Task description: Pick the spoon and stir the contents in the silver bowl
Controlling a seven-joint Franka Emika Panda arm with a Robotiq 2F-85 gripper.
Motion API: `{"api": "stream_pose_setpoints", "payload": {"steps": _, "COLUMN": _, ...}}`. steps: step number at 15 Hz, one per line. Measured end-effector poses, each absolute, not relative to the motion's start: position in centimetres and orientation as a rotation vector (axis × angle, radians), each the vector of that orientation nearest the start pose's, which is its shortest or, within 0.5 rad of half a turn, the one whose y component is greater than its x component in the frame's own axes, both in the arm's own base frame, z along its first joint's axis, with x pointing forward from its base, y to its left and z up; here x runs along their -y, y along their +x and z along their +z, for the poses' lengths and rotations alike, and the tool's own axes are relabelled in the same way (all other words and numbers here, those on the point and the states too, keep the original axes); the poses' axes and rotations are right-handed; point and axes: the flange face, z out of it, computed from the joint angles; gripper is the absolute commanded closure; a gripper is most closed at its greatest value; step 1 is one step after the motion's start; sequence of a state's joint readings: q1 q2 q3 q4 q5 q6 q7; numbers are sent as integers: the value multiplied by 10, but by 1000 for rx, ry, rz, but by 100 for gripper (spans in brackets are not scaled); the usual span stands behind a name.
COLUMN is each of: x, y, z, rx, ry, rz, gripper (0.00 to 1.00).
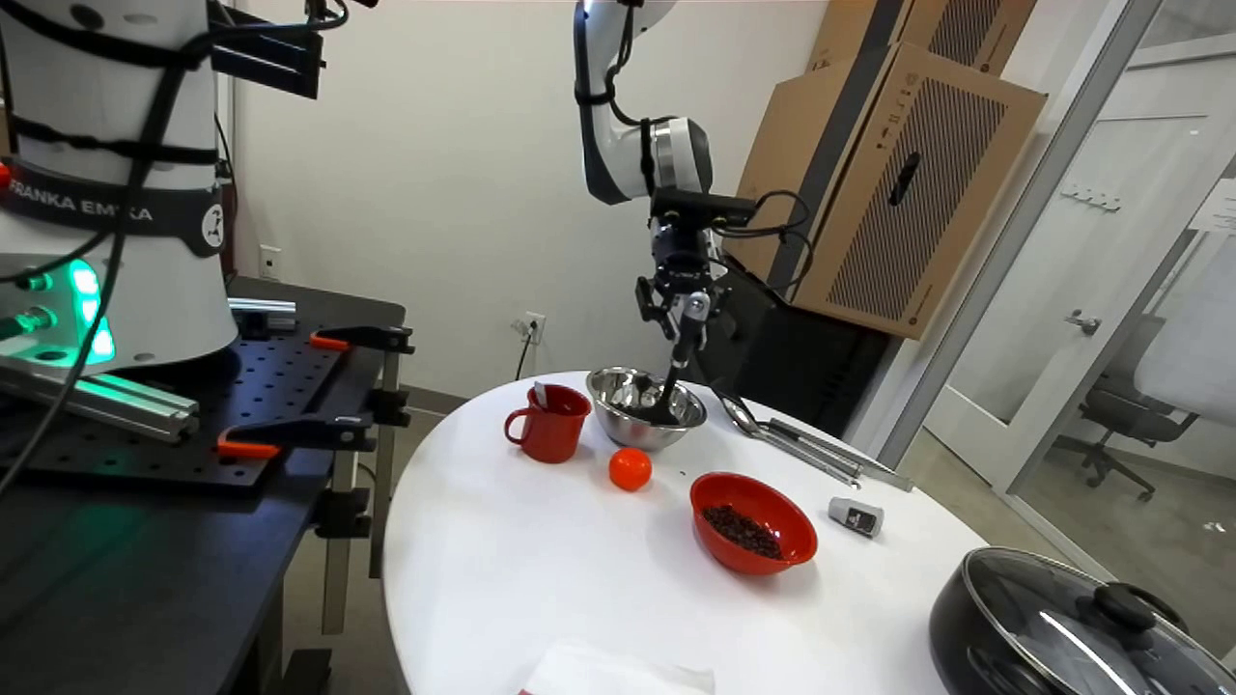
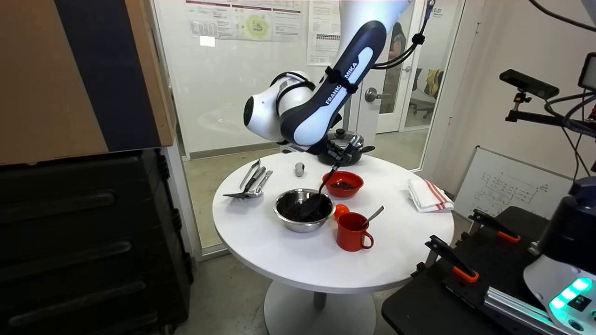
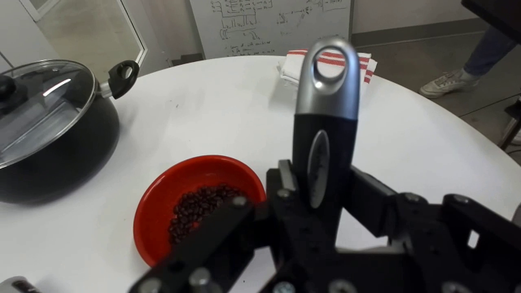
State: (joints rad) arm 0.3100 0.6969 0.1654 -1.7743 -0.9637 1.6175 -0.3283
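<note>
In the wrist view, my gripper (image 3: 321, 183) is shut on the black handle of the spoon (image 3: 325, 142), whose silver end with a hanging hole points up. The spoon (image 2: 311, 204) slants down in both exterior views, and its rounded black scoop is inside the silver bowl (image 2: 303, 227). Dark contents (image 2: 292, 213) lie in that bowl, around the scoop. From an exterior view the silver bowl (image 1: 628, 425) stands upright on the white table, below the gripper (image 1: 684, 323). The wrist view does not show the silver bowl or the scoop.
Close to the silver bowl are a red mug (image 1: 555, 430) with a utensil in it, a small orange-red ball (image 1: 630, 470) and a red bowl (image 1: 797, 533) of dark beans. Metal utensils (image 1: 801, 449), a grey-capped item (image 1: 856, 516), a lidded pot (image 1: 995, 618) and a towel (image 2: 428, 195) lie farther out.
</note>
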Motion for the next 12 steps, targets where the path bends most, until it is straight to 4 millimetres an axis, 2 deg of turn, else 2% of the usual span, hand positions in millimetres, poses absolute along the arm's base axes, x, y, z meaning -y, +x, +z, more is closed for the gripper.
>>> {"api": "stream_pose_setpoints", "payload": {"steps": 8, "x": -230, "y": 541, "z": 141, "rx": -1365, "ry": 1716, "rz": -795, "gripper": 92}}
{"api": "stream_pose_setpoints", "payload": {"steps": 12, "x": -233, "y": 534, "z": 143, "rx": -1411, "ry": 1660, "rz": -866, "gripper": 92}}
